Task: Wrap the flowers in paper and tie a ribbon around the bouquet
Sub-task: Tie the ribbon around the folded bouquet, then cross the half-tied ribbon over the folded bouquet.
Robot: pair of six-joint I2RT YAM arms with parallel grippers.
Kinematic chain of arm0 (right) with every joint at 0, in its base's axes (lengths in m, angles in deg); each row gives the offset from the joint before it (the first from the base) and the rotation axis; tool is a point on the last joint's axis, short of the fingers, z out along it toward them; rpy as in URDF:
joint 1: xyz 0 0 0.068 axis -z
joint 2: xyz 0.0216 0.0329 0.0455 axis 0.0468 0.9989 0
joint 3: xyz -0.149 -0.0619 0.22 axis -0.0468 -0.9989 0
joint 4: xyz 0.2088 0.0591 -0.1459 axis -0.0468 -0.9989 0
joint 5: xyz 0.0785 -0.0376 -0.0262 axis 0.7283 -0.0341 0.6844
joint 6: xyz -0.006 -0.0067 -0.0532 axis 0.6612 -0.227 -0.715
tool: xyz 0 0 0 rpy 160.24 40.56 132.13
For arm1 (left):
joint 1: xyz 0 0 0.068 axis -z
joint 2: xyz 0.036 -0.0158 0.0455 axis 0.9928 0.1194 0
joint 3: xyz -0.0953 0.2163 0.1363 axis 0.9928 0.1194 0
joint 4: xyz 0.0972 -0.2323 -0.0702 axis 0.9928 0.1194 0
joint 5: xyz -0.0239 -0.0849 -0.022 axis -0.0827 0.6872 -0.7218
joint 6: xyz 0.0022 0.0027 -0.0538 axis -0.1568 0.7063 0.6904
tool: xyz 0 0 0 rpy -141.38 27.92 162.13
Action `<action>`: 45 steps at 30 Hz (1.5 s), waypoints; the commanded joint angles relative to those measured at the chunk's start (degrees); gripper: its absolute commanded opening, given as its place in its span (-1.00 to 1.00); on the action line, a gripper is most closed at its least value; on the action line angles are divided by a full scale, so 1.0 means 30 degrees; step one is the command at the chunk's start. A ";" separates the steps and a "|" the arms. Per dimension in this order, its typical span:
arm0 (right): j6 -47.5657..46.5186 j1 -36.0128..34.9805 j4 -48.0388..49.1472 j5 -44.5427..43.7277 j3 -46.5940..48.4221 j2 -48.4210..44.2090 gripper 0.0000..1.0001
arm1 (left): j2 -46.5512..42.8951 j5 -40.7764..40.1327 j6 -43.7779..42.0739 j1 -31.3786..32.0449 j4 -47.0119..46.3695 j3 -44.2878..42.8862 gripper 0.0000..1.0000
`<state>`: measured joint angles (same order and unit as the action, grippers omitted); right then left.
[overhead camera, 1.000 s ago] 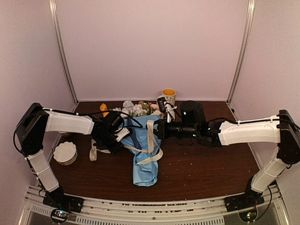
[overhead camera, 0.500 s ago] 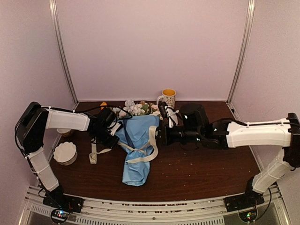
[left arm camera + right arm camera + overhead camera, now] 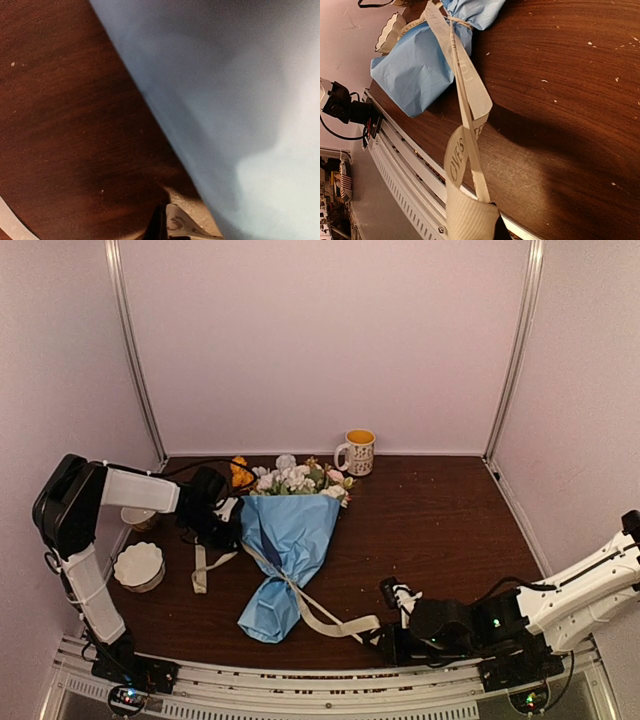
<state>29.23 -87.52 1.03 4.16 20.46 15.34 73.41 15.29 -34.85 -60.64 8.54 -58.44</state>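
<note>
The right arm has drawn back from the middle of the table [image 3: 450, 530] to the lower right of the overhead view, pulling the ribbon [image 3: 330, 625] out long, and the bouquet [image 3: 290, 530] has swung so that it lies more slanted.

At the left edge sits a white fluted paper cup [image 3: 138, 567]. Just right of it, the left gripper [image 3: 228, 530] presses against the cone's left flank. Its fingers [image 3: 157, 227] are together on a beige printed bit of ribbon, and a loose tail of it droops onto the dark wood below.

The bouquet lies left of centre. Its long axis runs from the upper middle of the frame down and slightly left, with the wide mouth towards the back wall. The flowers [image 3: 295, 478], small white, pink and orange heads, spill from that mouth. The blue paper [image 3: 262, 612] is thin, creased and matte, narrowing at a waist and flaring again at the crumpled tail.

The ribbon is flat, woven and cream with lettering. It crosses the waist and slants to the lower right. There the right gripper [image 3: 385, 638] is clamped on its end. A patterned mug [image 3: 358, 451] with a yellow inside stands at the back.
</note>
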 commanded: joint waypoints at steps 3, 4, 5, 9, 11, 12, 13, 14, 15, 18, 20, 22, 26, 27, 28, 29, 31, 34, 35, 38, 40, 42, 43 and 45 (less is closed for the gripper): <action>0.0968 -0.0391 -0.4258 0.1183 -0.1427 -0.1896 -1.00 | 0.0544 -0.3500 0.0517 -0.1870 -0.1059 0.1088 -1.00; 0.0652 0.0049 -0.4245 0.1356 -0.1406 -0.2124 -1.00 | 0.0442 -0.3075 0.0435 -0.1791 -0.1129 0.1126 -1.00; 0.0206 0.0705 -0.4042 0.1709 -0.1326 -0.2227 -1.00 | 0.0235 -0.2743 0.0351 -0.1462 -0.1167 0.1226 -1.00; -0.2034 0.3828 -0.3786 0.2825 0.0085 -0.2133 -1.00 | -0.2021 -0.3377 0.0118 0.1510 -0.2087 0.2741 -1.00; -0.2919 0.5539 -0.3861 0.3223 0.1016 -0.1877 -1.00 | -0.3190 -0.2857 0.0183 0.3214 -0.2863 0.3606 -1.00; -0.3214 0.6438 -0.3836 0.3279 0.1254 -0.1716 -1.00 | -0.3683 -0.2753 0.0478 0.3888 -0.3024 0.3986 -1.00; -0.3383 0.7173 -0.3778 0.3304 0.1394 -0.1546 -1.00 | -0.4217 -0.2617 0.0610 0.4539 -0.3180 0.4326 -1.00; -0.3404 0.7938 -0.3643 0.3370 0.1514 -0.1301 -1.00 | -0.4771 -0.2542 0.0879 0.5093 -0.3244 0.4665 -1.00; -0.3333 0.8565 -0.3402 0.3444 0.1533 -0.1011 -1.00 | -0.5386 -0.2574 0.1018 0.5726 -0.3226 0.5023 -1.00; -0.3029 0.9576 -0.2627 0.4077 0.1526 -0.0074 -1.00 | -0.7540 -0.3184 0.1116 0.7491 -0.2993 0.6116 -1.00; -0.2332 1.0157 -0.3481 0.3677 0.1635 0.0318 -0.72 | -0.8934 -0.3497 0.0911 0.8482 -0.2904 0.6658 -1.00; -0.1410 1.1725 -0.4623 0.2884 0.1425 0.0224 -0.58 | -1.0016 -0.3085 0.0657 0.9191 -0.3166 0.7100 -1.00; -0.1996 1.6041 -0.4819 0.2148 0.1388 -0.0823 -0.41 | -1.0857 -0.2670 0.0020 0.9999 -0.2859 0.6820 -1.00; -0.2469 1.6939 -0.5087 0.1834 0.1806 -0.1094 -0.40 | -1.0904 -0.2572 -0.0005 1.0064 -0.2746 0.6775 -1.00; -0.3206 1.7637 -0.5355 0.1582 0.2452 -0.1241 -0.38 | -1.0983 -0.2442 -0.0088 1.0098 -0.2775 0.6755 -1.00; -0.3850 1.8043 -0.5693 0.1437 0.3203 -0.1296 -0.37 | -1.1121 -0.2452 -0.0190 1.0106 -0.2811 0.6730 -1.00; -0.5449 1.7910 -0.7082 0.0869 0.5098 -0.1152 -0.33 | -1.1351 -0.2761 -0.0482 1.0107 -0.2658 0.6465 -1.00; -0.8534 1.6139 -0.7294 0.1674 0.6468 -0.0782 -0.24 | -1.1775 -0.3304 -0.1345 1.0107 -0.2067 0.5588 -1.00; -0.9325 1.5204 -0.6433 0.2580 0.6459 -0.0697 -0.21 | -1.1886 -0.3471 -0.1640 1.0107 -0.1918 0.5240 -1.00; -1.0484 1.2157 -0.2897 0.5951 0.6345 -0.0040 -0.16 | -1.1992 -0.3376 -0.2667 1.0107 -0.1810 0.4374 -1.00; -1.0519 1.0490 -0.0300 0.7251 0.6574 0.0821 -0.17 | -1.1806 -0.2846 -0.3041 1.0107 -0.2175 0.4043 -1.00; -1.0045 0.9366 0.2498 0.8358 0.6826 0.1926 -0.21 | -1.1554 -0.1957 -0.2913 1.0107 -0.2972 0.4027 -1.00; -0.9807 0.8996 0.3752 0.8945 0.7016 0.2571 -0.22 | -1.1456 -0.1380 -0.2777 1.0107 -0.3533 0.4104 -1.00; -0.9372 0.8414 0.5159 0.9720 0.7593 0.3948 -0.22 | -1.1300 -0.0525 -0.2589 1.0106 -0.4348 0.4188 -1.00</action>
<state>1.23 -59.72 1.42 25.23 40.31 21.64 38.66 8.21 -41.61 -30.52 1.46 -45.26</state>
